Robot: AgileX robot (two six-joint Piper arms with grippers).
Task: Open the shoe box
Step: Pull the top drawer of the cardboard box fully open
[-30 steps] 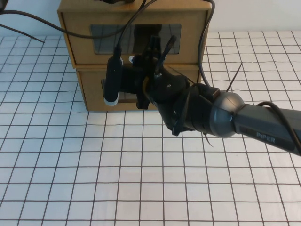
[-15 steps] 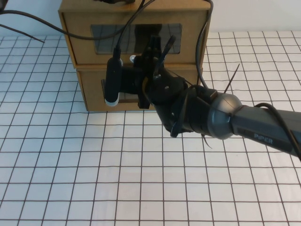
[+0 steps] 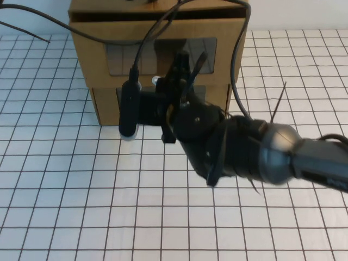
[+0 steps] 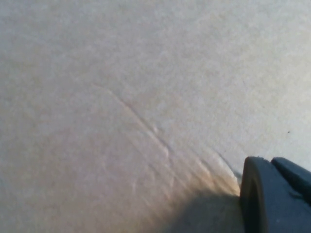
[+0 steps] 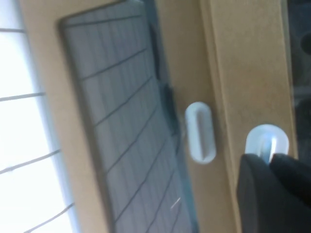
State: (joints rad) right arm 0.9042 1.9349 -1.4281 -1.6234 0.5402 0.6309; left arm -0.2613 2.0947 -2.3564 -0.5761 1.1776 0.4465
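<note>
high view: two cardboard boxes are stacked at the far middle of the grid table (image 3: 54, 206). the top shoe box (image 3: 98, 8) has its drawer front (image 3: 92, 60) standing out toward the near side, with a dark gap along its top edge. the front overhangs the lower box (image 3: 106, 109). each front has a dark window. the right arm (image 3: 304, 157) comes in from the near right. the right gripper (image 3: 182, 68) is up against the drawer front, over the top window (image 3: 122, 57) and near the seam between the two boxes. a black cable (image 3: 234, 65) hangs down past the right side of the boxes.

left wrist view: the left gripper (image 4: 277, 194) is pressed close to a plain cardboard face (image 4: 121, 97) with a faint crease. cannot tell if it is open or closed, or which side of the boxes this is.

right wrist view: the right gripper is closed on the round white handle (image 5: 266, 138) of the top drawer, with one dark finger (image 5: 257, 189) covering the handle's edge. a second, oblong white handle (image 5: 199, 132) sits just beside it on the lower box front, nothing touching it. the lower window (image 5: 126, 121) reflects the grid lines. a strip of table shows past the box edge.
</note>
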